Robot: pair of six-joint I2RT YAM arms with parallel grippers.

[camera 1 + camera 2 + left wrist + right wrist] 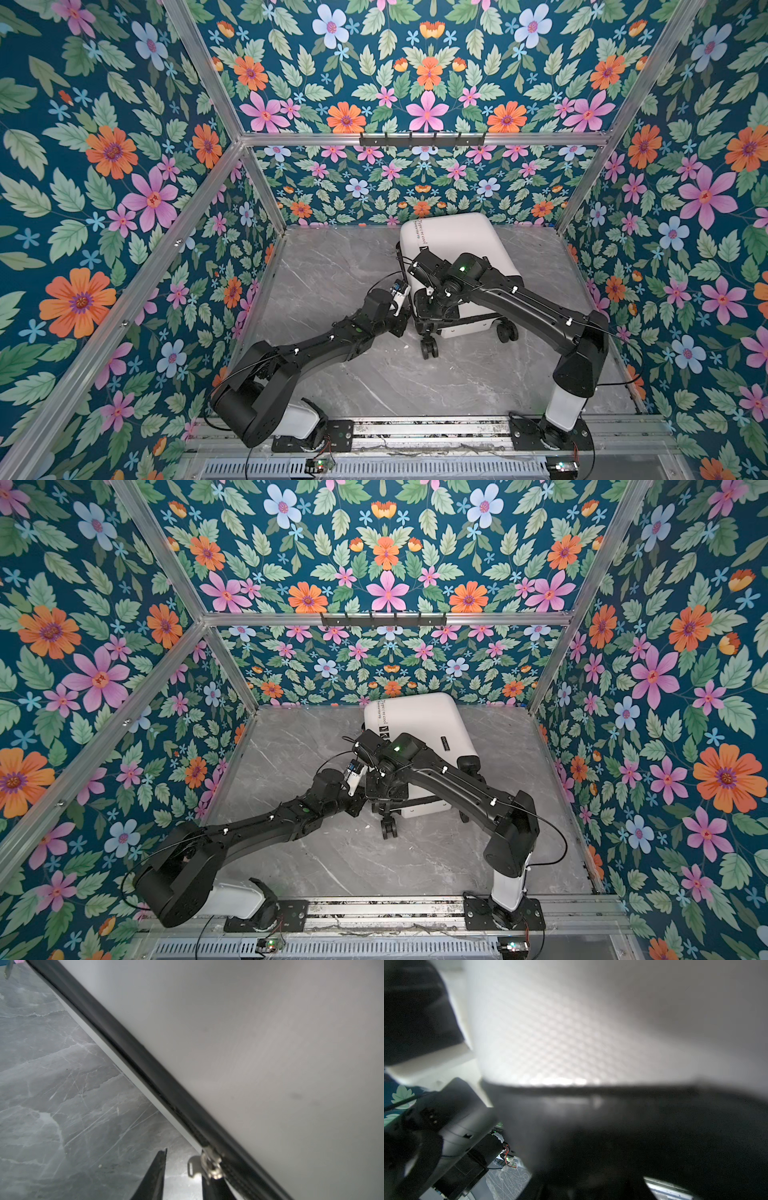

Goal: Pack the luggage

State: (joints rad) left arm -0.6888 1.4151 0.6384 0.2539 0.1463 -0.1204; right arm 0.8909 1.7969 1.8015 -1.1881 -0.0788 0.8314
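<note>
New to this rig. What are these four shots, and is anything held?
Two black robot arms, each ending in a two-finger gripper, stand on a rail at the near edge of a marble-look table. Both top views look down from above; each wrist picture comes from a camera on an arm. On the table lies a white suitcase with black wheels. The left gripper has open jaws around the silver zipper pull, not yet pinching it. The right gripper is at the case's near corner; its view is too blurred to show a grip.

bright even top views, edges bent by wide lens, right wrist view heavily blurred, glare on luggage (560,1081) shell
</note>
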